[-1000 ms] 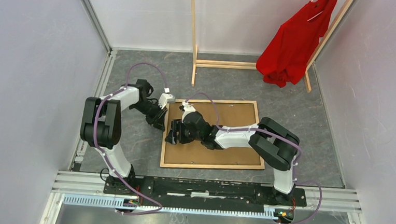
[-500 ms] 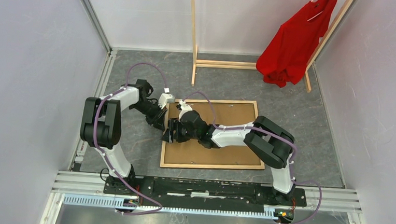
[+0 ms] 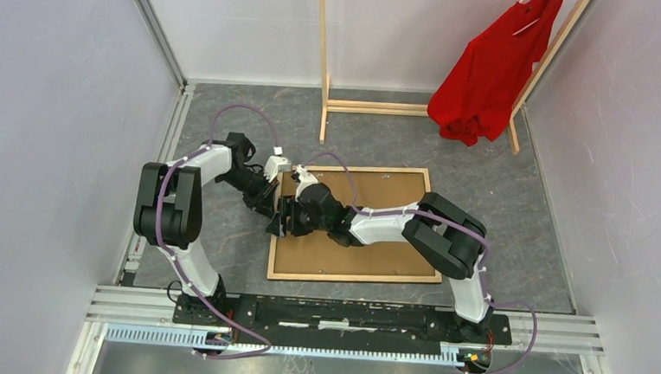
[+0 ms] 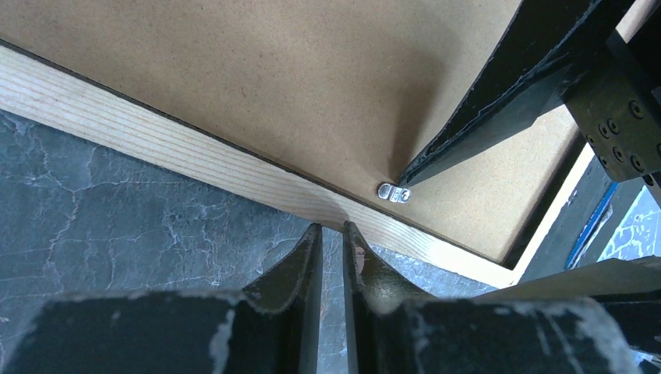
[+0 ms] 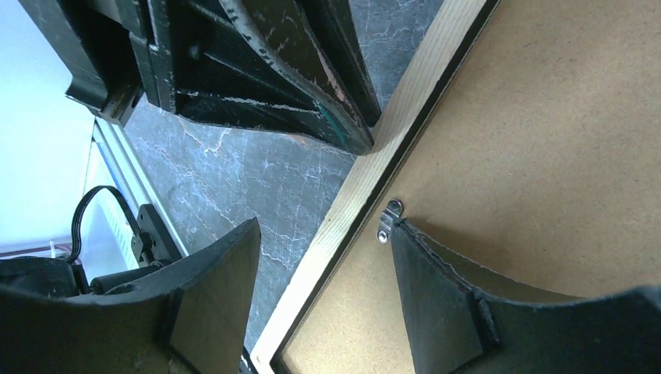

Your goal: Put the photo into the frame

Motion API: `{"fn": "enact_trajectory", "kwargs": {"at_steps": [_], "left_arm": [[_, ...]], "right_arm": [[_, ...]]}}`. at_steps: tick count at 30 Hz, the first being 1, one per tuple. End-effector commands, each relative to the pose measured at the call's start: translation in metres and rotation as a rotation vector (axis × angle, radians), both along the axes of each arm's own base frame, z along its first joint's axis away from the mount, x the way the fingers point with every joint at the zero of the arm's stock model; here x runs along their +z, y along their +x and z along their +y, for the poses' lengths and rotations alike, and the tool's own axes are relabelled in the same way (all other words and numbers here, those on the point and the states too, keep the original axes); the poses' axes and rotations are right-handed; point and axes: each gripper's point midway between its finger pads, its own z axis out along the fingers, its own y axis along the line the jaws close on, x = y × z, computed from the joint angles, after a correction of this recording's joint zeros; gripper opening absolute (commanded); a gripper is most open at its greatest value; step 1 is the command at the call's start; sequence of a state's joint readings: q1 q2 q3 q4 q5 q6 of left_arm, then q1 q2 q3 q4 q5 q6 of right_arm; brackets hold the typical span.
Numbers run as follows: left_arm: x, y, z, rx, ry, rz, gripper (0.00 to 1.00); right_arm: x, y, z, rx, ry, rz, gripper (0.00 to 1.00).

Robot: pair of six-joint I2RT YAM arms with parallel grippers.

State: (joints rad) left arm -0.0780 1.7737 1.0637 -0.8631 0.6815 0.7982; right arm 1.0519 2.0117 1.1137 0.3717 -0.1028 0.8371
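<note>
Leftward goes the right gripper [image 3: 280,219] since a second ago, just a little, at the left rail of the frame [image 3: 356,277]. That frame lies flat on the grey table [image 3: 526,199], pale wood back up, with the brown backing board [image 3: 396,191] filling it; the photo is hidden from view. The right jaws are spread wide, straddling the rail. One finger hangs over the table outside, the other has its tip on the board right at a small metal tab [image 5: 390,220]. Just beyond, the left gripper [image 3: 265,202] comes in from the table side, pinched nearly together with only a slit between and nothing held, its tips at the rail's outer edge opposite the tab. Far back stands a wooden clothes rack [image 3: 324,65] with a red shirt [image 3: 490,67] hanging on it.
</note>
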Motion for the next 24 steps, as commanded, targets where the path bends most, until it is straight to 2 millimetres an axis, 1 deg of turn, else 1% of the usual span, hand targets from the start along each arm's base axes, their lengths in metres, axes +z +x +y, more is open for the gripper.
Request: {"fn": "enact_trajectory", "kwargs": {"at_steps": [1, 6, 19, 22, 24], "left_arm": [[-0.0069, -0.0024, 0.0046, -0.015, 0.03, -0.012, 0.2], [-0.0067, -0.0023, 0.0048, -0.018, 0.031, -0.016, 0.19], [-0.0062, -0.0007, 0.0049, -0.019, 0.033, -0.018, 0.17], [-0.0057, -0.0008, 0.0046, -0.021, 0.031, -0.017, 0.17], [-0.0055, -0.0006, 0.005, -0.021, 0.032, -0.019, 0.17]], "right_arm": [[-0.002, 0.0057, 0.0062, 0.002, 0.01, -0.004, 0.69], [-0.0048, 0.0048, 0.0071, 0.012, 0.017, 0.005, 0.69], [-0.003, -0.0006, 0.0146, 0.055, 0.054, 0.024, 0.67], [-0.0033, -0.0012, 0.0138, 0.058, 0.052, 0.027, 0.67], [-0.0026, 0.0023, 0.011, 0.049, 0.05, 0.021, 0.67]]}}
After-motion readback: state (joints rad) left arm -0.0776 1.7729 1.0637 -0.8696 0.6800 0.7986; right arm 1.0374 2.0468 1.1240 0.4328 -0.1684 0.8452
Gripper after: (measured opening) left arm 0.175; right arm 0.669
